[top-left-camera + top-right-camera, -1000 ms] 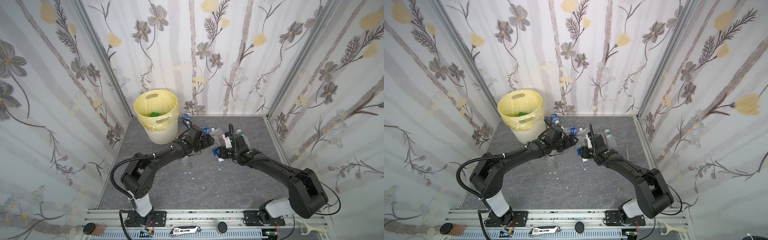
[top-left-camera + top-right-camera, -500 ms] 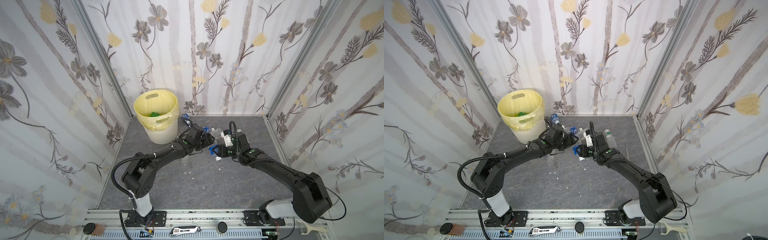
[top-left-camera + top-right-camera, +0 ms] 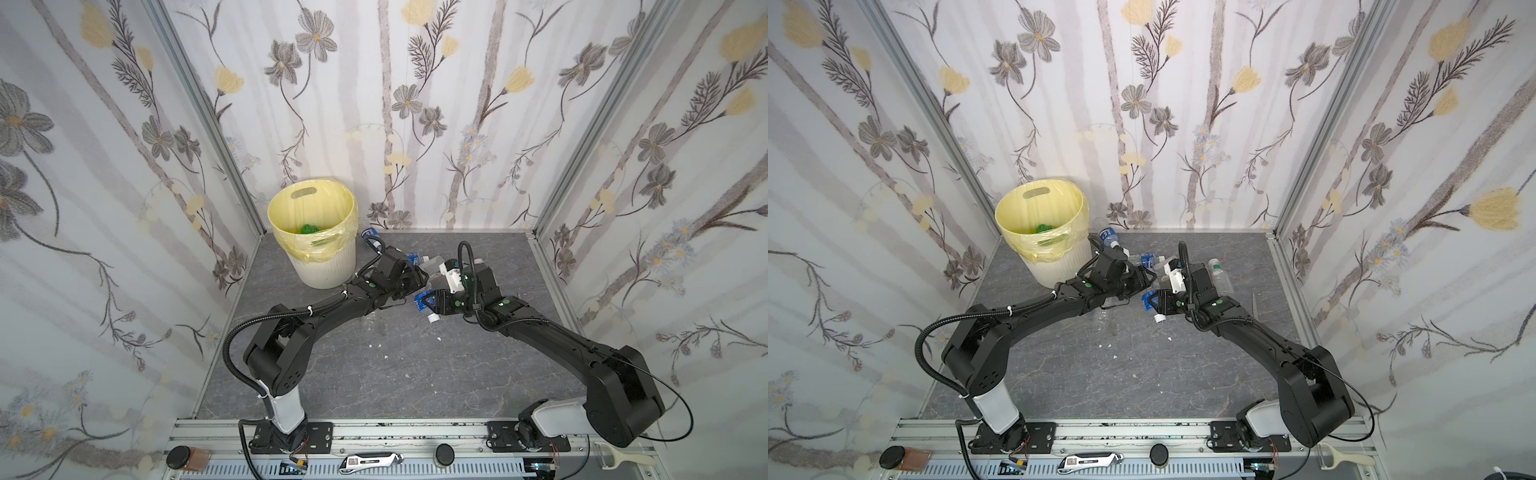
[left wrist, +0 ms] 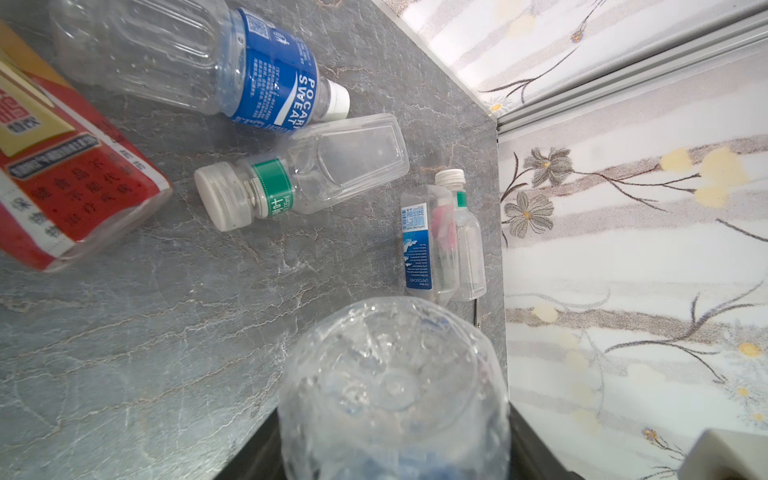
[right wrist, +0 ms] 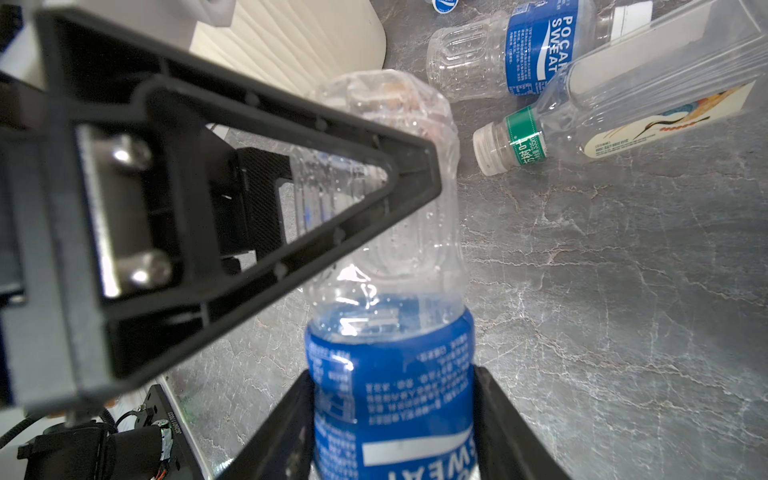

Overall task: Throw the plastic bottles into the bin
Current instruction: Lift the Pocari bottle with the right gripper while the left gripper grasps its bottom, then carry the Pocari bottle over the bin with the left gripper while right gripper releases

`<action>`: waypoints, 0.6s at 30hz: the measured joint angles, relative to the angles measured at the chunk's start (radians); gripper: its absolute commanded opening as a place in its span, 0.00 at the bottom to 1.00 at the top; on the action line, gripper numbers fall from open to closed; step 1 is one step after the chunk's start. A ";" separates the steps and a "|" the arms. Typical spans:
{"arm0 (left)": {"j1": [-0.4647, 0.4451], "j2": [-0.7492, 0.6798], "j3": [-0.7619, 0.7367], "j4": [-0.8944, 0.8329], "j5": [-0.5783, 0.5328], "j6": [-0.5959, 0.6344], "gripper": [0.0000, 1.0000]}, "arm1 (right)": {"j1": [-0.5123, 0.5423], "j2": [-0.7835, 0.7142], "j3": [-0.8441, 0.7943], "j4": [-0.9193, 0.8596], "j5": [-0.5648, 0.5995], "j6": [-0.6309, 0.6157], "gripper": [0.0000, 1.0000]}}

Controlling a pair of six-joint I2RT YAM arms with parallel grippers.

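In both top views the two arms meet mid-floor. The right gripper (image 5: 392, 386) is clamped on the blue label of the held bottle (image 5: 390, 357). The left gripper (image 3: 419, 279) has one finger laid along that bottle's clear base end; the other finger is hidden, so I cannot tell whether it has bitten. This reads as a hand-over toward the bin's side. To do it well, the left jaws should seat on the ribbed clear section, not the very end, before the right lets go: the thin wall looks soft and could squirt out. Toward the lower edge of the top views the grey floor (image 3: 395, 374) is bare save a few white scraps (image 3: 380, 345), the easiest room for the right arm to back into. Just beyond the grippers lie a blue-labelled bottle (image 4: 266, 70), a green-banded bottle (image 4: 332, 166), a red-labelled bottle (image 4: 66, 166) and a pair of small bottles (image 4: 417, 245) near the floor's edge; a low swing would sweep them. Farther, at the floor's upper-left corner, stands the bin (image 3: 332, 270), a green item (image 3: 308, 228) inside and a stray bottle (image 3: 371, 240) just to its right. Its rim looks higher than the gripper, and the walls (image 3: 232, 232) crowd it behind and to the left, so the lift comes first.
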 measured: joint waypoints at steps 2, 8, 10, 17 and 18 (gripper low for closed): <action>0.000 0.000 0.000 0.001 -0.001 -0.001 0.57 | 0.000 0.001 0.002 -0.003 0.000 0.000 0.58; 0.005 -0.004 -0.009 0.008 0.000 0.000 0.55 | 0.000 0.000 0.007 -0.009 0.000 0.000 0.69; 0.013 -0.013 -0.016 0.007 -0.002 0.006 0.55 | 0.000 -0.006 0.013 -0.011 0.001 0.000 0.77; 0.052 -0.069 -0.030 0.006 -0.034 0.007 0.55 | -0.002 -0.051 0.038 -0.032 0.021 -0.016 0.93; 0.057 -0.080 -0.030 0.006 -0.043 0.007 0.55 | -0.003 -0.058 0.045 -0.043 0.027 -0.018 0.99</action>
